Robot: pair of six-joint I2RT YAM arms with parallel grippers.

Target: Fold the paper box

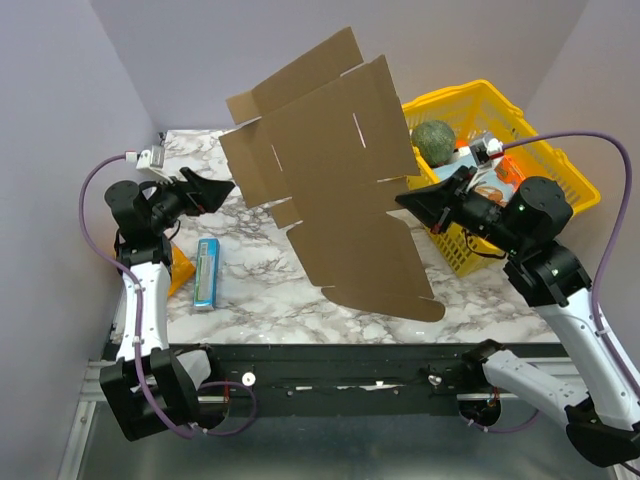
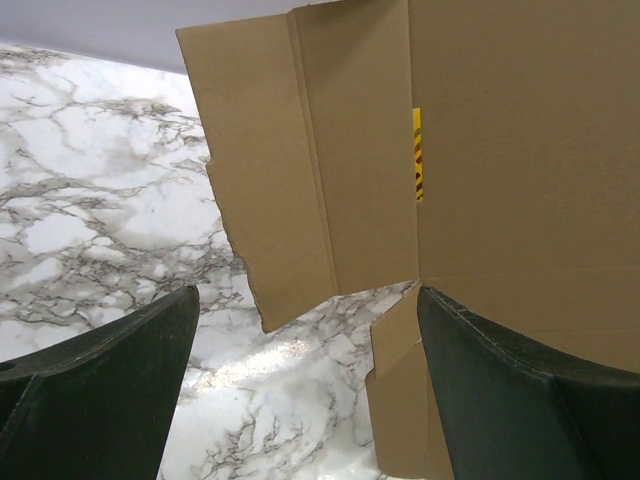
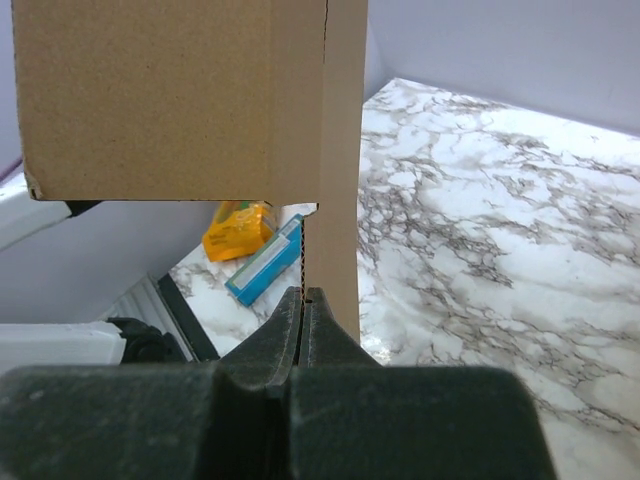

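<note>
The paper box [image 1: 340,190] is a flat brown die-cut sheet held up off the marble table, tilted, with flaps spread. My right gripper [image 1: 408,199] is shut on its right edge; in the right wrist view the cardboard [image 3: 335,150] rises edge-on out of the pinched fingertips [image 3: 303,297]. My left gripper [image 1: 222,187] stands open just left of the sheet's left flap, not touching it. In the left wrist view the box [image 2: 400,150] fills the upper right, between and beyond the spread dark fingers [image 2: 110,390].
A yellow plastic basket [image 1: 545,150] with a green round item [image 1: 434,140] stands at the back right. A blue-green carton [image 1: 207,272] and an orange packet [image 1: 182,268] lie on the table [image 1: 260,290] near the left arm.
</note>
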